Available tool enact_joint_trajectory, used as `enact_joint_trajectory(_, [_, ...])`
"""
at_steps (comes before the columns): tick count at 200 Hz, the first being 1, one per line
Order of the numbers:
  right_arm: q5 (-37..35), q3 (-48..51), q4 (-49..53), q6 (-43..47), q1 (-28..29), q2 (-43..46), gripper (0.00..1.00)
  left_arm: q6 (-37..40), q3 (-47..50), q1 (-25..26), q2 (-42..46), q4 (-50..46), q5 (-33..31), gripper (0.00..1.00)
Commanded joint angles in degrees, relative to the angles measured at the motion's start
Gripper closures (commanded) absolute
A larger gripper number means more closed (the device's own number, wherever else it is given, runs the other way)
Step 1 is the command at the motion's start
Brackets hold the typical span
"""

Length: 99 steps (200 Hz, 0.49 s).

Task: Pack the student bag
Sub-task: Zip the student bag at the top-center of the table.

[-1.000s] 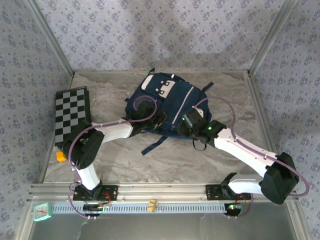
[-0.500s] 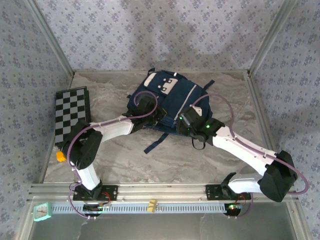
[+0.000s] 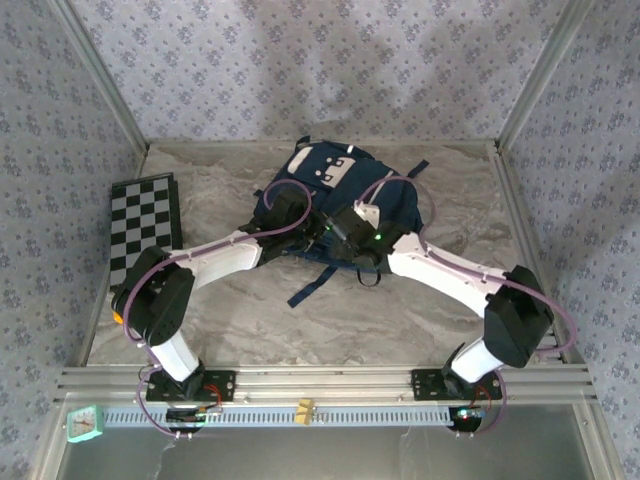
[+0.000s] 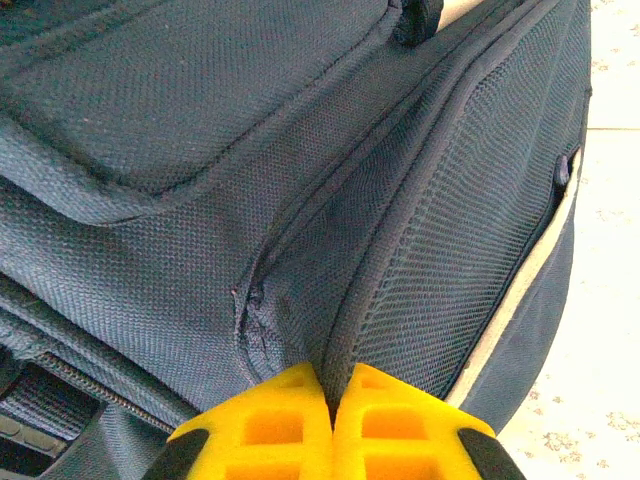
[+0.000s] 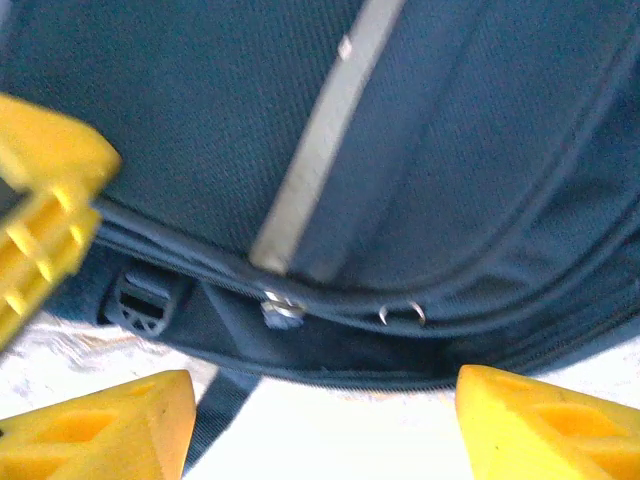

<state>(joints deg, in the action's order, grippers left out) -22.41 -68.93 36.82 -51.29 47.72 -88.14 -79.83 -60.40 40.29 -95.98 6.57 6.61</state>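
Navy cloth of the bag point(image 3: 340, 190) is lying at the far middle of the table point(image 3: 240, 320), its long axis running from the near side up to the white panel at the far end. Both grippers are meeting at its near edge. The left gripper point(image 4: 330, 400) is sitting closed, and a seam fold appears to be running in between its fingers, so I am judging it to be pinching the cloth. The right gripper point(image 5: 330, 420) is hovering wide open and holding nothing. The zip line is lying across its gap, side to side, with the zip pull point(image 5: 283, 308) just ahead of the jaws and a little left of centre. That arm is looking the nearer one for the pull. Blur is softening the right wrist view, and a small ring point(image 5: 402, 313) beside the pull is proving hard to read. From above, the arms are covering the bag's near edge, fingertips included.
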Motion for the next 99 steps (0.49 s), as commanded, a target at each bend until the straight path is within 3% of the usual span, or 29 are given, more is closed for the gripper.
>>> enact_joint_trajectory(1, [-4.5, -2.3, 3.4, -5.5, -0.1, -2.2, 0.27, -0.8, -2.7, 0.5, 4.7, 2.1, 0.9, 1.00])
enact_joint_trajectory(99, [-9.0, -4.7, 6.4, -5.5, -0.3, -6.7, 0.16, 0.4, -2.9, 0.0, 5.4, -0.1, 0.0, 1.00])
